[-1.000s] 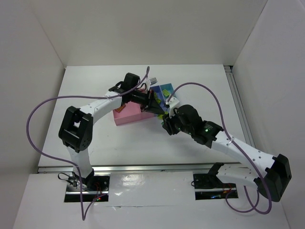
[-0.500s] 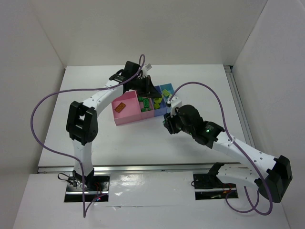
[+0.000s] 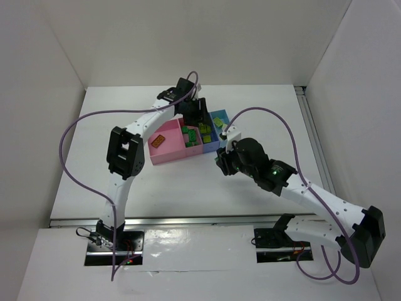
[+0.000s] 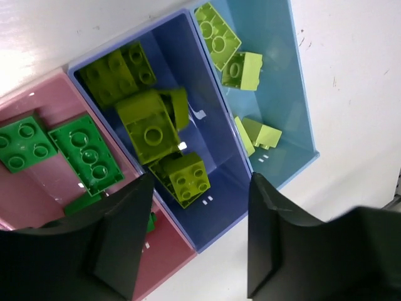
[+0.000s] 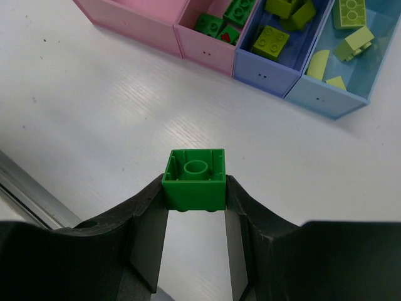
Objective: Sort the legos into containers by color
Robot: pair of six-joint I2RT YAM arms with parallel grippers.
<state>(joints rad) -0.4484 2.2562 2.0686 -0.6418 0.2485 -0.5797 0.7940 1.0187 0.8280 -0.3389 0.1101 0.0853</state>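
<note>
Legos, held one: a dark green lego (image 5: 194, 179) is pinched between the fingers of the right gripper (image 5: 195, 191). Its hollow underside is turned to the wrist camera, over bare table and well below the tray (image 5: 326, 103) in the frame.
Legos, sorted: dark green legos (image 4: 81, 153) are seen in the narrow pink compartment (image 5: 203, 53), lime legos (image 4: 147, 122) in the periwinkle compartment (image 4: 216, 191), and paler legos (image 4: 241, 69) in the light blue compartment (image 4: 285, 94). An orange-brown lego (image 3: 158, 142) lies in the large pink compartment (image 3: 170, 152).
Left gripper (image 4: 200, 188): the fingers are spread with nothing gripped. It is held over one end of the periwinkle compartment, with a lime brick (image 4: 188, 177) lying just above the gap in the frame.
Edges and room: open table is seen on all sides of the held lego. A metal rail (image 5: 28, 182) runs across the lower left of the right wrist view.
Surface and room: a white table (image 3: 125, 113) is enclosed by white walls (image 3: 188, 37). In the top view the held lego just shows at the right gripper's fingertips.
</note>
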